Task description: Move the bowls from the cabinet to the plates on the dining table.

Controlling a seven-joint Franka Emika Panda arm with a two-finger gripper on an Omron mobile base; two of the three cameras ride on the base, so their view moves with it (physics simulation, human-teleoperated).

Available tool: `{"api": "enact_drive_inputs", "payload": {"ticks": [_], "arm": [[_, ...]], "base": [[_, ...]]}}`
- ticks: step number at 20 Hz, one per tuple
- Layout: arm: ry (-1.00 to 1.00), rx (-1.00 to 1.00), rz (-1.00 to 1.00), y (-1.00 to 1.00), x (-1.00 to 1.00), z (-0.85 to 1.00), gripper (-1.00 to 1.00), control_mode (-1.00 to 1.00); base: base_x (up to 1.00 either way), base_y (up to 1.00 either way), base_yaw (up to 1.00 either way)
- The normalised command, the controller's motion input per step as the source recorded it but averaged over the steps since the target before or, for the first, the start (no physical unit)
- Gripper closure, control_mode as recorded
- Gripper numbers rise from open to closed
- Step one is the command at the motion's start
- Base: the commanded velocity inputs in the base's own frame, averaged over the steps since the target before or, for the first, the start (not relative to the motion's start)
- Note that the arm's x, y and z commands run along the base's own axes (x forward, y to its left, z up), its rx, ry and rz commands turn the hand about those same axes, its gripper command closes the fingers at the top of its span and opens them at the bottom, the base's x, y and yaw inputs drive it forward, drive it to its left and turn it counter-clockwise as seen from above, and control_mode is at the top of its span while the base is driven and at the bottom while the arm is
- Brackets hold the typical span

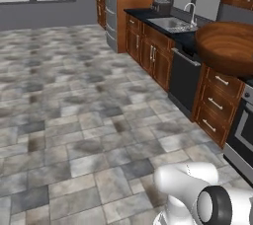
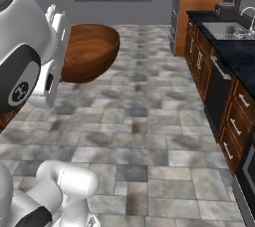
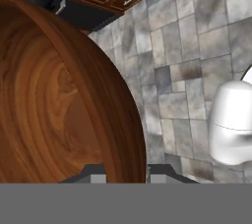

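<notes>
The dark brown bowl [image 3: 59,100] with its wood-like sheen hangs in the air above the tiled floor. My gripper [image 3: 127,175] is shut on the bowl's rim, one fingertip [image 3: 93,174] inside it and the other outside. From the base, the bowl [image 1: 227,46] appears in front of the counter at the right, and the bowl [image 2: 89,52] sits just right of my white hand [image 2: 52,56]. The red bowl, the plates, the cabinet and the dining table are out of view.
A run of low wood cupboards [image 1: 150,51] under a black counter with a sink [image 1: 170,23] lines the right side, with a black dishwasher [image 1: 184,78] and drawers [image 1: 217,103]. Grey tiled floor [image 1: 74,105] spreads wide to the left. My arm's base [image 2: 64,186] is below.
</notes>
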Motion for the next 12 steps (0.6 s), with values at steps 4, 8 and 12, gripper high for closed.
{"api": "enact_drive_inputs", "payload": {"ticks": [4, 8, 12], "arm": [[0.00, 0.00, 0.00, 0.00, 0.00, 0.00, 1.00, 1.00], [0.00, 0.00, 0.00, 0.00, 0.00, 0.00, 1.00, 1.00], [0.00, 0.00, 0.00, 0.00, 0.00, 0.00, 1.00, 1.00]], "base": [[0.21, 0.48, 0.05], [0.61, 0.22, -0.02], [0.62, 0.17, -0.02]]}}
